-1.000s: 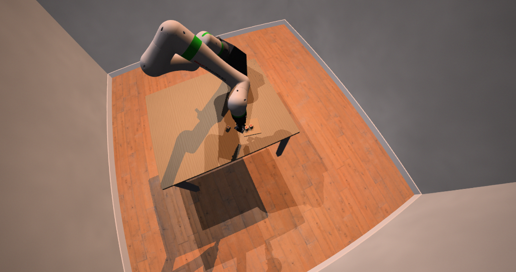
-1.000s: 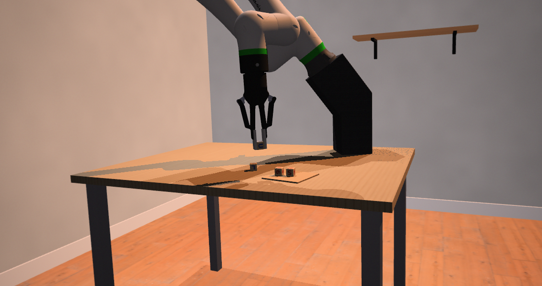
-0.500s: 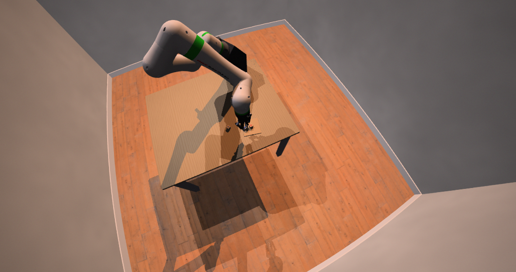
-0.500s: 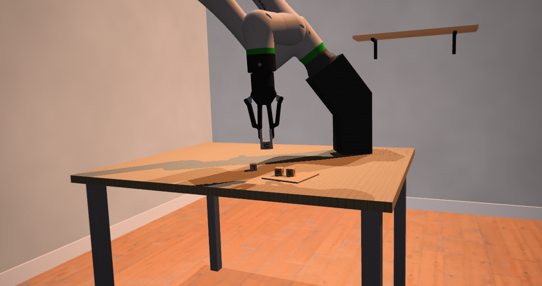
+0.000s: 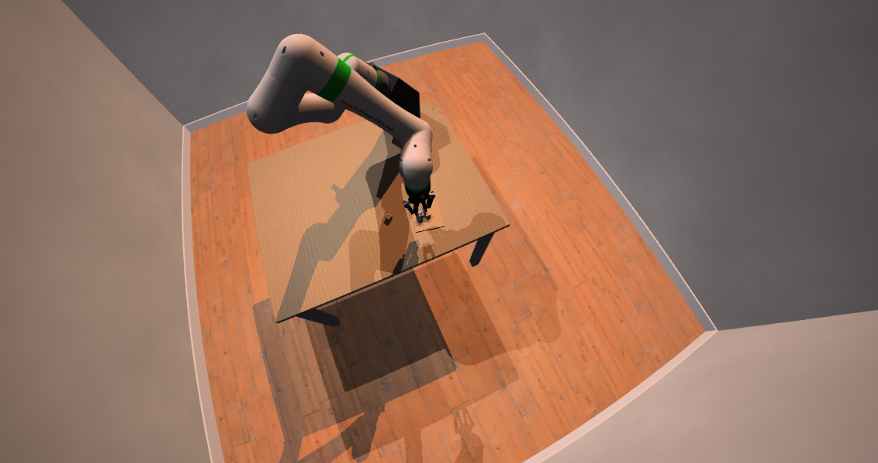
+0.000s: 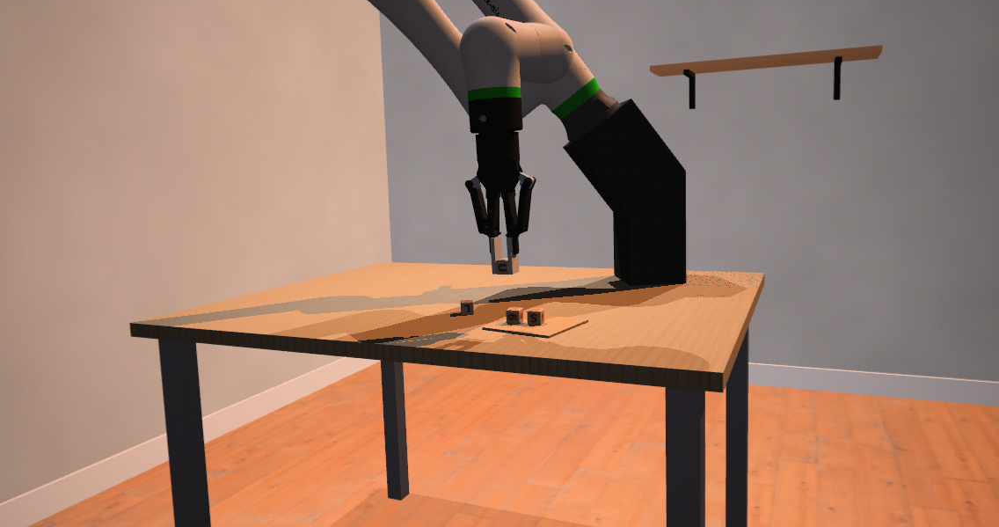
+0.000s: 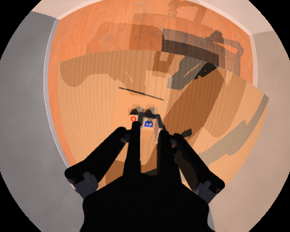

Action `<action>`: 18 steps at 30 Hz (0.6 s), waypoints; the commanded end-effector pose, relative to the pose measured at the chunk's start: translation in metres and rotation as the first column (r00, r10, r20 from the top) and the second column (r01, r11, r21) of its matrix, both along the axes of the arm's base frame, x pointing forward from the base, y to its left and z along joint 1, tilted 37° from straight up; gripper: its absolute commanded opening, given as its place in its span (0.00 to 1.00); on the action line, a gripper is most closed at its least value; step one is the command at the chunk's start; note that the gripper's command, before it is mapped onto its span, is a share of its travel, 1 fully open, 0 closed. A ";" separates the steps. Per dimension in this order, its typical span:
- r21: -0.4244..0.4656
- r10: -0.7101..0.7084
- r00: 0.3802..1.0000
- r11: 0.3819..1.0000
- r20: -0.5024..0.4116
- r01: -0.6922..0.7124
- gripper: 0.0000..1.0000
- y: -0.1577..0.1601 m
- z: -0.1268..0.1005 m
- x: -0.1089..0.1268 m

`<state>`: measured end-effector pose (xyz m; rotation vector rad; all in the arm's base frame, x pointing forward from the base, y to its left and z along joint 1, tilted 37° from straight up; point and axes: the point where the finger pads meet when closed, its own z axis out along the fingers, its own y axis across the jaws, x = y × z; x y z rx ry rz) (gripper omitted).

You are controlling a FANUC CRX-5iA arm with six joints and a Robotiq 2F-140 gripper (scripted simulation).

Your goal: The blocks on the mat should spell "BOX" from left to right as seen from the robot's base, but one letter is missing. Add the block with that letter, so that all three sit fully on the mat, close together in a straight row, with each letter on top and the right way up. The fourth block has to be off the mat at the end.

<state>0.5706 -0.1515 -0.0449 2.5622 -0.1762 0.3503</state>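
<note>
My gripper (image 6: 502, 256) is shut on a small wooden block with a blue letter (image 6: 502, 265) and holds it in the air above the left part of the thin mat (image 6: 535, 326). Two blocks with red letters (image 6: 514, 316) (image 6: 535, 317) sit side by side on the mat. A fourth block (image 6: 467, 306) lies on the table, off the mat to its left. In the wrist view the held block (image 7: 148, 124) shows between my fingertips, with one red-letter block (image 7: 133, 118) just beside it below. In the overhead view my gripper (image 5: 421, 214) hangs over the mat (image 5: 429, 221).
The robot's black base (image 6: 632, 201) stands at the back of the table. The table's front edge (image 6: 433, 359) is close to the mat. A wall shelf (image 6: 765, 62) hangs at the far right.
</note>
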 end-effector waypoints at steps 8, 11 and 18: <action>0.076 -0.251 0.952 0.968 0.174 0.241 0.13 0.016 -0.011 -0.004; 0.102 -0.310 0.928 0.950 0.207 0.294 0.13 0.020 -0.013 -0.005; 0.168 -0.439 0.855 0.898 0.276 0.407 0.13 0.028 -0.019 -0.007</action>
